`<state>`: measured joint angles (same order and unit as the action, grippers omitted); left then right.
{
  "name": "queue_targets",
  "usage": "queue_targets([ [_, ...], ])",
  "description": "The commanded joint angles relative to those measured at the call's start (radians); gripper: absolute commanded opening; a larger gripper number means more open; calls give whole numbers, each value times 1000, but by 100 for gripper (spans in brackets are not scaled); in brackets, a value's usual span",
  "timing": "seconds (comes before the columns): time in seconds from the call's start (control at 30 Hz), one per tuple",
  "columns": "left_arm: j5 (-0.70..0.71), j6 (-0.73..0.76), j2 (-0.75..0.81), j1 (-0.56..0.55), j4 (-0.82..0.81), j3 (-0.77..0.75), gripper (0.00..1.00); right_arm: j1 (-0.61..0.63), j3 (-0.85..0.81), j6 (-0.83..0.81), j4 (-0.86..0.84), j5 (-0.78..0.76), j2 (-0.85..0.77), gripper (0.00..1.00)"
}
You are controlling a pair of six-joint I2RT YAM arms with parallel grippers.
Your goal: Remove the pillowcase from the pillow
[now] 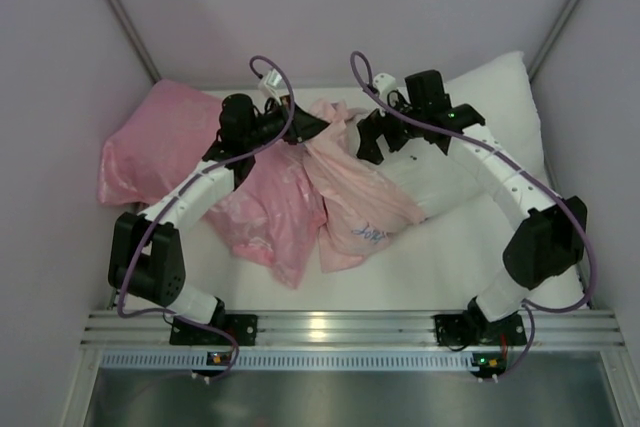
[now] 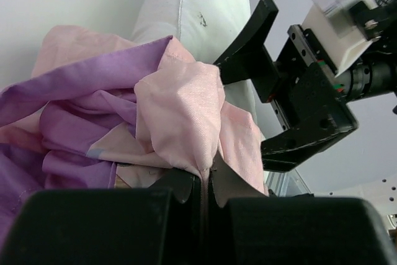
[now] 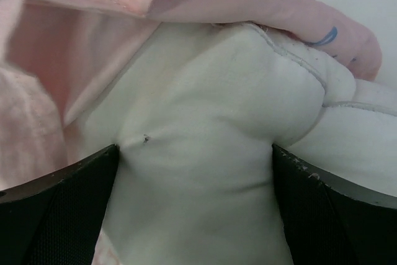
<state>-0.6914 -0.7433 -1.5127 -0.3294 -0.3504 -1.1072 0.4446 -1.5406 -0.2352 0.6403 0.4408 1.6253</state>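
Pale lilac walls close in a white surface [image 1: 440, 247], and a metal rail [image 1: 330, 327] along the bottom edge of the overhead view carries both arm bases. Above the rail, the left arm [image 1: 190, 192] climbs toward the centre and the right arm [image 1: 510, 182] arcs in from the lower right. Between them the pillowcase [image 1: 350, 202] lies crumpled at mid-frame, mostly pale pink inner side out. The left jaws are clenched on a bunched fold of it, with purple cloth spilling to the left in the left wrist view. Just right of them, the open right jaws straddle one end of the white pillow [image 1: 495, 92], which bulges between the two black fingers [image 3: 56, 209]. The pillowcase drapes over that end, while the pillow's other end reaches bare toward the upper right. A brighter pink pillow [image 1: 150, 152] lies at the upper left, partly under the left arm.
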Motion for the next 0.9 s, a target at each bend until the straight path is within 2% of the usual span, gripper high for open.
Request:
queue_targets([
  [0.0, -16, 13, 32, 4, -82, 6, 0, 42, 77, 19, 85, -122, 22, 99],
  [0.03, -19, 6, 31, 4, -93, 10, 0, 54, 82, 28, 84, -172, 42, 97],
  [0.1, -23, -7, 29, 3, -102, 17, 0, 54, 62, 78, 82, -285, 111, 55],
  [0.13, -23, -7, 31, 3, -102, 17, 0, 52, 57, 103, 67, -336, 128, 18],
  [0.17, -25, -7, 34, 1, -102, 20, 0, 51, 59, 123, 58, -365, 140, 0],
  [0.23, -23, 1, 42, 1, -87, 15, 0, 57, 82, 151, 12, -376, 142, 0],
  [0.37, 12, 34, 63, 3, -30, 3, 0, 48, 145, 285, -92, -517, 53, 0],
  [0.47, 119, 45, 69, 1, 48, -2, 0, 42, 194, 353, -160, -620, -40, 0],
  [0.53, 170, 42, 59, 3, 79, -6, 0, 37, 211, 379, -169, -753, -80, 0],
  [0.67, 184, -2, 17, 3, 119, -43, 0, -23, 223, 483, -169, -937, -189, 0],
  [0.8, 139, -30, -15, 3, 108, -75, 1, -104, 221, 496, -166, -1013, -248, 0],
  [0.87, 151, -27, -15, 3, 110, -77, 4, -130, 221, 504, -165, -1047, -295, 0],
])
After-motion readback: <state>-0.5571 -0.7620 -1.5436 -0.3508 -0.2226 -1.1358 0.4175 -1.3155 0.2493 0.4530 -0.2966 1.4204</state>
